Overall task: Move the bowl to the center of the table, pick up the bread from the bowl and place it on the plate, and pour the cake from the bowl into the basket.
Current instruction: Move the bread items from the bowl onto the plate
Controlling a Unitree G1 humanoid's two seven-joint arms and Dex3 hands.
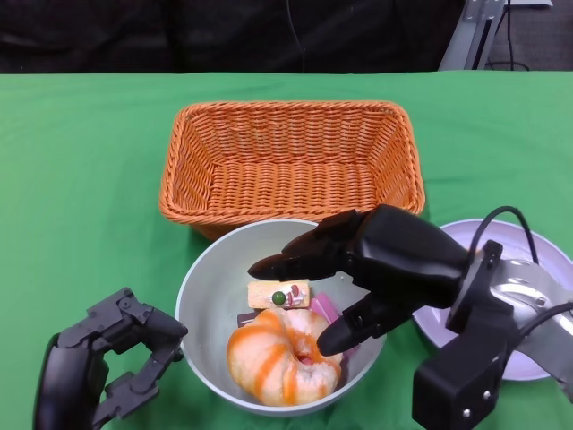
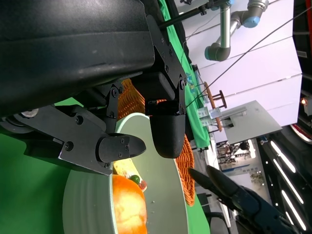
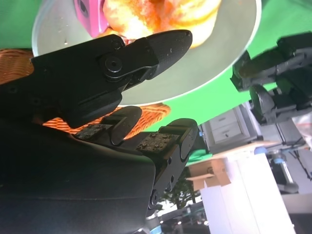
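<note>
Bowl [image 1: 208,296]: pale grey, on the green table [image 1: 81,161], just in front of the basket [image 1: 291,161] and about mid-table; first step judged done.
Bread [image 1: 282,356]: round, orange-striped, in the bowl's near half; not yet lifted.
Cake [image 1: 279,294]: small iced slice beside the bread, with pink pieces next to it; in the bowl, not poured.
Plate [image 1: 524,260]: lilac, right of the bowl, partly behind the right arm; no food seen on it.
Basket: wicker, nothing visible inside.
Right hand [image 1: 358,269]: over the bowl, fingers spread above the bread, holding nothing; contact with the bread cannot be told.
Left hand [image 1: 116,358]: by the bowl's left rim, fingers curled apart, gripping nothing.
Remaining: bread to plate; cake to basket.
</note>
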